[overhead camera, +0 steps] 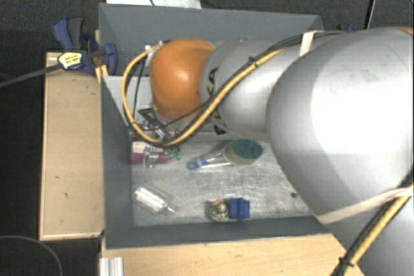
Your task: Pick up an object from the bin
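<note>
Your gripper sits under the orange wrist cover at the bin's far left, right by a purple-pink item. You can't tell its grip state. A blue-capped tube and a green disc lie to the right.

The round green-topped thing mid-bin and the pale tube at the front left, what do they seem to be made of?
The round green-topped thing looks like plastic. It has a smooth pale rim around a matte dark-green face, and that face might be felt or sponge. The pale tube looks like clear glossy plastic, with bright glints on a whitish see-through body. It could also be crinkled film wrap.
</note>
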`<state>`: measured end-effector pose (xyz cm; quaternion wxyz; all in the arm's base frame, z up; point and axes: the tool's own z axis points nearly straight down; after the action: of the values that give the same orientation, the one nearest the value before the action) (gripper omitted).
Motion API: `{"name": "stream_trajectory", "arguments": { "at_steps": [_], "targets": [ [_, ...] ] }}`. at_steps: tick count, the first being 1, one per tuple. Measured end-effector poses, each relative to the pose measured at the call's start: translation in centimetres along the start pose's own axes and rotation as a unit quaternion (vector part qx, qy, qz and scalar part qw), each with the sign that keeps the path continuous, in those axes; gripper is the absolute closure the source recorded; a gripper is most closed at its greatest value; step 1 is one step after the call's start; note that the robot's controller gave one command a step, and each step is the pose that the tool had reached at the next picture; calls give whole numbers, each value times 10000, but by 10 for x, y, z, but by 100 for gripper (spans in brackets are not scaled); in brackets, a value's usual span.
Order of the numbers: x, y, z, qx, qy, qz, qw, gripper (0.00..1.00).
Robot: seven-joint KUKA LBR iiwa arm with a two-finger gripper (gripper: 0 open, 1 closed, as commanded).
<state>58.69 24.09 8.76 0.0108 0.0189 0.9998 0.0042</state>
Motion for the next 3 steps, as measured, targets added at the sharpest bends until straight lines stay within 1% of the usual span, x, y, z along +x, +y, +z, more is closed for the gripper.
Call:
{"name": "stream_trajectory", "arguments": {
  "at_steps": [1, 2, 3],
  "targets": [
    [3, -4, -16, 34, 87, 245, 9997, 100],
    [3, -4, -15, 36, 94, 274, 9996, 100],
    [5, -2, 0, 31, 62, 1019, 9948, 100]
  ]
}}
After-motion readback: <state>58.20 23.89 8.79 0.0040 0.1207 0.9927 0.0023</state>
